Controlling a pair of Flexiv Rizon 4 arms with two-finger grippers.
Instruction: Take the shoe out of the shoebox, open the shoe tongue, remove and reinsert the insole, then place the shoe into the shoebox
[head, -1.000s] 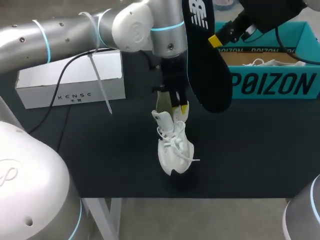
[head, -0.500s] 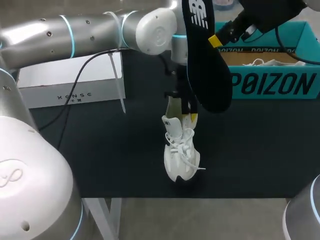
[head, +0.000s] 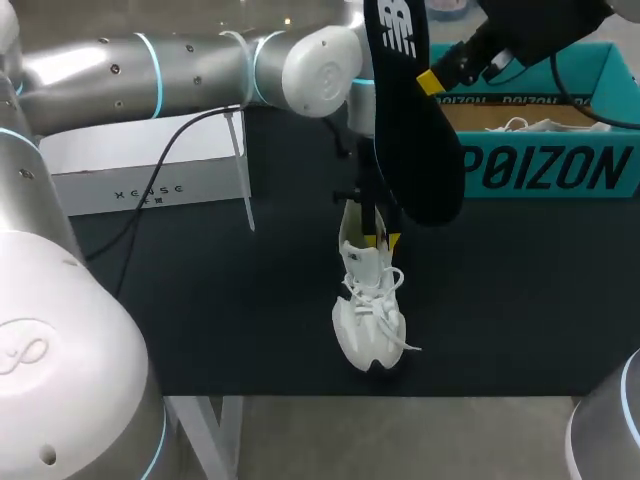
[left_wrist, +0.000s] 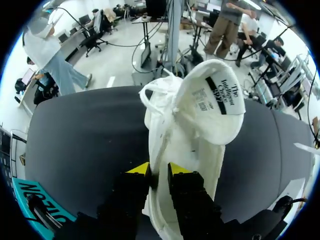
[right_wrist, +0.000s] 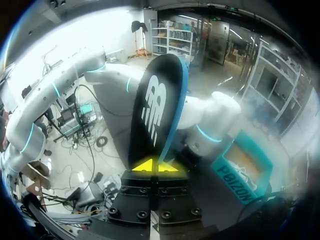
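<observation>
Shoe (head: 370, 320) is out of the shoebox (head: 560, 170) and hangs toe-down in the lower middle of the head frame. Its toe is at or just off the table (head: 200, 320); can't tell if it touches. The left tool (head: 372, 232) is closed narrow on the shoe's side wall, fabric pinched between its tips. In its wrist view the tongue (left_wrist: 216, 95) is folded out ahead of the tips. The right tool (head: 432, 80) is clamped tight on the edge of the black insole (head: 410, 130) in the upper middle of the frame, and the insole hangs down across the end of the left arm (head: 200, 70). The shoebox sits upper right, and a white box (head: 150, 165) sits at left, well apart from the shoe. My read: insole is out, reinsert is next. Risks:
- The hold on the shoe is a thin pinch on soft fabric, so push force from the insole could twist the shoe or pull it free.
- The insole is held at one spot only, so it's likely to buckle or snag on the collar if the angle's off.
- The tongue may flop back over the mouth.
- The arms are crowded, so the insole or right tool could clip the left arm.
</observation>
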